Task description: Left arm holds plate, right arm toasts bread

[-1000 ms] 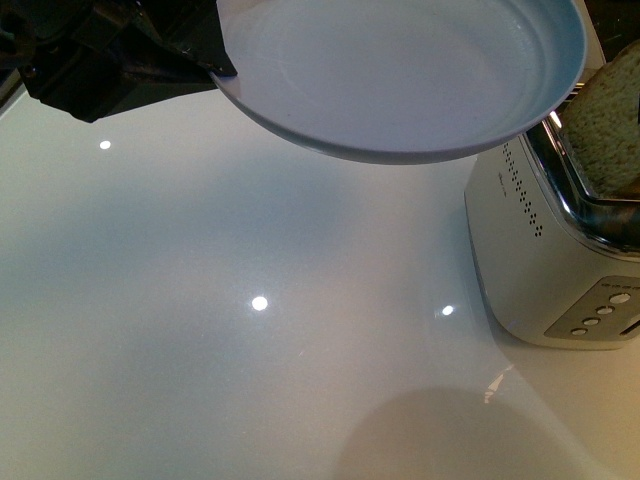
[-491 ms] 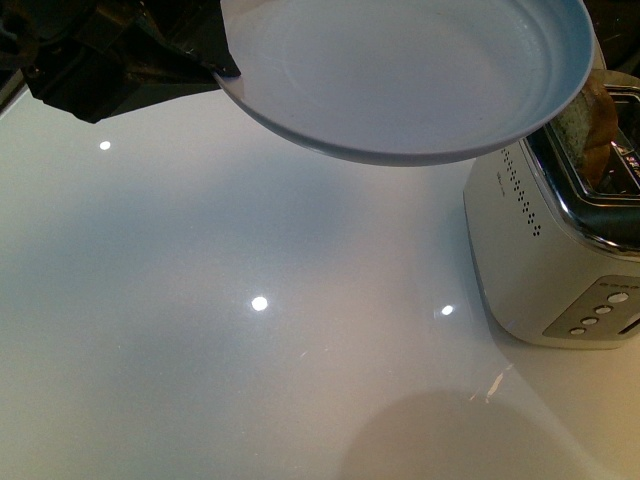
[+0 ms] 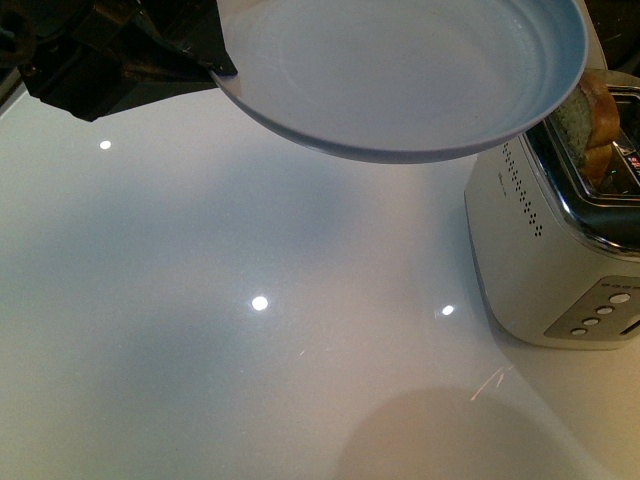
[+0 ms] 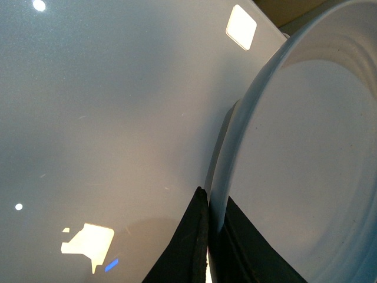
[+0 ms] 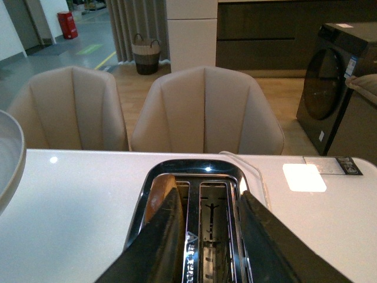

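Note:
My left gripper [image 3: 215,60] holds the pale plate [image 3: 400,70] by its rim, lifted above the white table; in the left wrist view the black jaws [image 4: 209,236] are shut on the plate [image 4: 306,165] edge. The bread [image 3: 590,125] has sunk into the toaster [image 3: 550,250] slot at the right, only its crust top showing. In the right wrist view my right gripper [image 5: 206,236] hangs open above the toaster [image 5: 194,194], its fingers [image 5: 162,236] spread over the slots, and the bread [image 5: 156,194] crust shows in one slot beside a finger. The plate's rim [image 5: 9,159] shows at that view's edge.
The white glossy table [image 3: 250,330] spreads out under the plate. Two beige chairs [image 5: 206,112] stand behind the table, with a dark appliance [image 5: 336,82] beyond.
The bread has dropped from standing high out of the toaster to sitting low in the slot. The plate and left gripper have stayed put.

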Controlling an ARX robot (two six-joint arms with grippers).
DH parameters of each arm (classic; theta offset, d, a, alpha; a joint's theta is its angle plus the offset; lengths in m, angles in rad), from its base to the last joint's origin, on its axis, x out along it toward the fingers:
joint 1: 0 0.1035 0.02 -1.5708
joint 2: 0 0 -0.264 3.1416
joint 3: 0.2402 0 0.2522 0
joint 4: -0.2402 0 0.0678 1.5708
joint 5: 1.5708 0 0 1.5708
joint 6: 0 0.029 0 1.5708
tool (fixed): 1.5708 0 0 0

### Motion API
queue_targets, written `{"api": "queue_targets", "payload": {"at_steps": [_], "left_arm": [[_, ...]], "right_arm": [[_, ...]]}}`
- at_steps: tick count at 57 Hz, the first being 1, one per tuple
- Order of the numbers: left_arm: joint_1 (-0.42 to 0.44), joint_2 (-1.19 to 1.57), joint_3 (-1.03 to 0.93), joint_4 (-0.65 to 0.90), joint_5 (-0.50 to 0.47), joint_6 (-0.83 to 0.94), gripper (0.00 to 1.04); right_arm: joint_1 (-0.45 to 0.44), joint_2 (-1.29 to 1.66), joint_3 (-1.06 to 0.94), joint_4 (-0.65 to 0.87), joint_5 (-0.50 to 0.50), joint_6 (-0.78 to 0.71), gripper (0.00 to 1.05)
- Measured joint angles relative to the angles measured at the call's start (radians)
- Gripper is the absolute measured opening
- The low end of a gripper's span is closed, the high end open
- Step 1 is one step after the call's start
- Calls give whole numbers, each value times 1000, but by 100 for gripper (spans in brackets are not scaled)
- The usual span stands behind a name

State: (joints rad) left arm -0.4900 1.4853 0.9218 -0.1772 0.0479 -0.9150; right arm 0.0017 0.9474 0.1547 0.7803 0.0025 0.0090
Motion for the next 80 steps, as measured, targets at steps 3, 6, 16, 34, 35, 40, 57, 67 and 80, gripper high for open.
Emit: {"api": "queue_targets", "payload": {"at_steps": [3, 6, 16, 34, 35, 40, 57, 67, 80], "left_arm": [[0, 0, 0, 0, 0, 0, 3], [0, 0, 0, 0, 0, 0, 3], [0, 0, 0, 0, 0, 0, 3], [0, 0, 0, 0, 0, 0, 3], [0, 0, 0, 0, 1, 0, 3], [0, 0, 0, 0, 0, 0, 3], [0, -1, 0, 0, 1, 0, 3], [0, -1, 0, 0, 0, 0, 3], [0, -1, 0, 0, 0, 0, 3]], "right_arm": [[0, -30, -15, -13, 0, -2, 2], [0, -60, -29, -28, 0, -5, 2], [0, -152, -70, -82, 0, -5, 2], [0, -274, -136, -132, -2, -6, 2], [0, -291, -136, -147, -2, -6, 2], [0, -375, -137, -219, -2, -6, 2], [0, -545, -137, -378, -2, -6, 2], [0, -614, -137, -447, -2, -6, 2], [0, -683, -137, -516, -2, -6, 2]]}}
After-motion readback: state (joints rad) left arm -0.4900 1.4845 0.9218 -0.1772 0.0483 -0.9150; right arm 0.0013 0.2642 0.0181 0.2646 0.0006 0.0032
